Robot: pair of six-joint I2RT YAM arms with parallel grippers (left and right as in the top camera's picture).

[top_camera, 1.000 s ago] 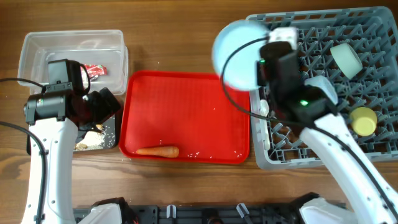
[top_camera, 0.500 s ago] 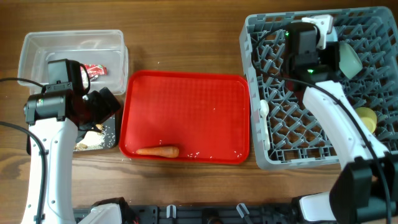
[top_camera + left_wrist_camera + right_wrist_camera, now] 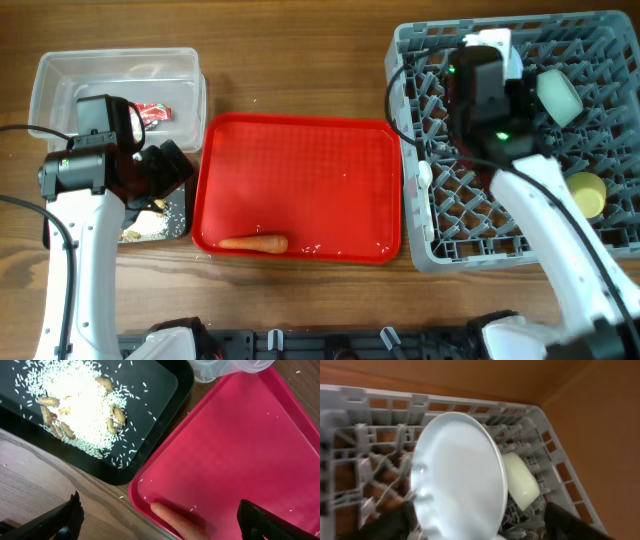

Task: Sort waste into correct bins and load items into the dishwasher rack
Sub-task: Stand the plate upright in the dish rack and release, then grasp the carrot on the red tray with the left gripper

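The light-blue plate stands on edge among the pegs of the grey dishwasher rack. My right gripper is open, with a finger on either side of the plate. In the overhead view the right arm hides the plate. A mint bowl, a yellow cup and a white spoon sit in the rack. The carrot lies at the red tray's front edge. My left gripper is open above the black tray. A red-and-white wrapper lies in the clear tub. Rice and a few peanuts lie in the black tray.
The flat red tray lies between the bins and the rack, with a few grains scattered on it. My left arm hangs over the black tray and the tub's front. Bare wood runs along the table's far and near edges.
The right arm carried the plate from above the red tray's right edge into the rack, and its gripper has opened. The left arm has not moved.
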